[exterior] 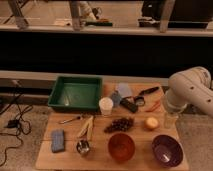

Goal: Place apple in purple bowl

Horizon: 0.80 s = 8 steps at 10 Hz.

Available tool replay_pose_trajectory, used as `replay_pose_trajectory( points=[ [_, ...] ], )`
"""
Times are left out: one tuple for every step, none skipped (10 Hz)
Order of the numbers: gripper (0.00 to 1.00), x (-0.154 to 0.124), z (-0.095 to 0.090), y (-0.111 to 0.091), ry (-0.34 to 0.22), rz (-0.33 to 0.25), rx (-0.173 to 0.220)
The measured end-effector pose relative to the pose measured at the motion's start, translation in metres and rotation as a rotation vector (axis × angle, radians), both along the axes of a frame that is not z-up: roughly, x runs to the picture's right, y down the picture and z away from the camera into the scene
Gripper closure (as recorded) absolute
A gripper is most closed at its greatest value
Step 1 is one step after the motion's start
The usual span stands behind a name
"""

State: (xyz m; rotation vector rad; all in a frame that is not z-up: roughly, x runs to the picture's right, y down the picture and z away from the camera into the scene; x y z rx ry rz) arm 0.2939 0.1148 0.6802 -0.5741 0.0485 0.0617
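At the near edge of the bench (100,161), the purple bowl (167,150) sits at 5 o'clock, with an orange bowl (122,146) at its 9 o'clock. Farther back, the apple (151,122) lies on the bench at the purple bowl's 11 o'clock, with grapes (119,124) at its 9 o'clock. The gripper (170,119) hangs just beside the apple at its 3 o'clock; I cannot tell whether it is wide or narrow.

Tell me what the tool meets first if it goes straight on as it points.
Probably the wooden table close beside the apple: the tool hangs pointing down there. Depth is unclear, so it might clip the apple.
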Motion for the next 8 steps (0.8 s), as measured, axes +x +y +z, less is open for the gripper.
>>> replay_pose_trajectory(
  points=[
    [0.32, 0.0000, 0.0000, 0.0000, 0.000, 0.000, 0.000],
    [0.42, 0.0000, 0.0000, 0.0000, 0.000, 0.000, 0.000],
    [0.48, 0.0000, 0.0000, 0.0000, 0.000, 0.000, 0.000],
    [0.49, 0.0000, 0.0000, 0.0000, 0.000, 0.000, 0.000],
    [0.49, 0.0000, 0.0000, 0.0000, 0.000, 0.000, 0.000],
    [0.49, 0.0000, 0.0000, 0.0000, 0.000, 0.000, 0.000],
    [0.49, 0.0000, 0.0000, 0.0000, 0.000, 0.000, 0.000],
    [0.49, 0.0000, 0.0000, 0.0000, 0.000, 0.000, 0.000]
  ],
)
